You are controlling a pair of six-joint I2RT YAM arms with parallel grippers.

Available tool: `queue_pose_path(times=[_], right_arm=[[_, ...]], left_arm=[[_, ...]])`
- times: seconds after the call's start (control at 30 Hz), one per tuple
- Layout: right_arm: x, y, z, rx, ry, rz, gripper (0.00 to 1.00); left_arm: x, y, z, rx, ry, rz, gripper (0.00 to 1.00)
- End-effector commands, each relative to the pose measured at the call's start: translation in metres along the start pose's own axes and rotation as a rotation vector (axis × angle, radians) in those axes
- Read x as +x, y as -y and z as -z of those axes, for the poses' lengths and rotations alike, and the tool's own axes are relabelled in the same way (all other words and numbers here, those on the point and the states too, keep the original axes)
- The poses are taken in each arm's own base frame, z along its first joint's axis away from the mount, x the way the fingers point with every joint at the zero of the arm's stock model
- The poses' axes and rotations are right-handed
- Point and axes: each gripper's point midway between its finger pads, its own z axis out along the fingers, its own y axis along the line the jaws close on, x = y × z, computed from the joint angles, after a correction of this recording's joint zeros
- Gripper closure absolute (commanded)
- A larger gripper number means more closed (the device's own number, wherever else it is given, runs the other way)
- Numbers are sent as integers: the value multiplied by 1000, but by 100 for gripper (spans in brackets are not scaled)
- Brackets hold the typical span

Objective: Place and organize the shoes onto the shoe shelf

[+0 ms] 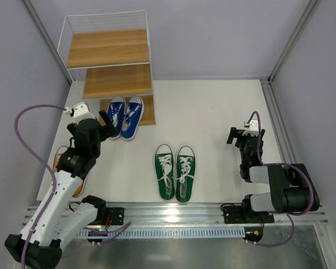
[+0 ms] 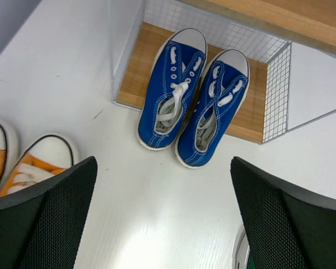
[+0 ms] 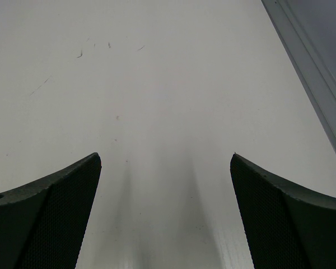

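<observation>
The shoe shelf (image 1: 107,49) stands at the back left, its two upper boards bare. The blue pair (image 1: 125,116) lies with toes on the lowest board (image 2: 133,75) and heels out on the table; it also shows in the left wrist view (image 2: 193,106). The green pair (image 1: 175,172) sits side by side at centre front. The orange pair (image 1: 60,158) lies at the left, mostly hidden under my left arm; its toes show in the left wrist view (image 2: 28,162). My left gripper (image 1: 105,124) is open and empty just behind the blue heels. My right gripper (image 1: 238,136) is open and empty over bare table.
Grey walls and metal posts close in the table on the left, back and right. A metal rail (image 1: 173,210) runs along the front edge by the arm bases. A purple cable (image 1: 23,120) loops off the left arm.
</observation>
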Motion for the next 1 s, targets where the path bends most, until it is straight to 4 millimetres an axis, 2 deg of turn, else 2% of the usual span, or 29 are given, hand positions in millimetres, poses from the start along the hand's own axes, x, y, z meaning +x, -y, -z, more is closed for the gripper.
queue_pose_path(times=[0.0, 0.17, 0.33, 0.43, 0.5, 0.6, 0.67, 0.73, 0.77, 0.8, 0.87, 0.97], right_arm=[[-28, -1, -6, -3, 98, -17, 3], [-28, -1, -6, -3, 99, -18, 3], [-29, -1, -6, -4, 101, -18, 3], [-28, -1, -6, -3, 101, -18, 3], [-29, -1, -6, -4, 104, -18, 3], [-29, -1, -7, -4, 102, -18, 3], [-29, -1, -6, -4, 101, -18, 3], [-30, -1, -7, -4, 104, -18, 3], [-29, -1, -6, -3, 101, -18, 3], [-29, -1, -6, -3, 102, -20, 3], [-29, -1, -7, -3, 101, -18, 3], [-29, -1, -6, -3, 102, -18, 3]], left_arm=[[7, -31, 37, -88, -134, -73, 0], [2, -19, 53, -22, -171, 7, 0], [5, 9, 68, 150, -201, 102, 0], [6, 15, 74, 207, -199, 114, 0], [6, 12, 77, 202, -195, 105, 0], [2, -14, 73, 79, -141, 67, 0], [1, -22, 72, 75, -104, 7, 0], [-1, -28, 75, 43, -77, 76, 0], [5, -35, 71, 0, -70, 104, 0], [-1, -31, 69, 17, -43, 137, 0], [2, -29, 63, 9, -44, 145, 0], [3, -34, 57, -52, -65, 133, 0]])
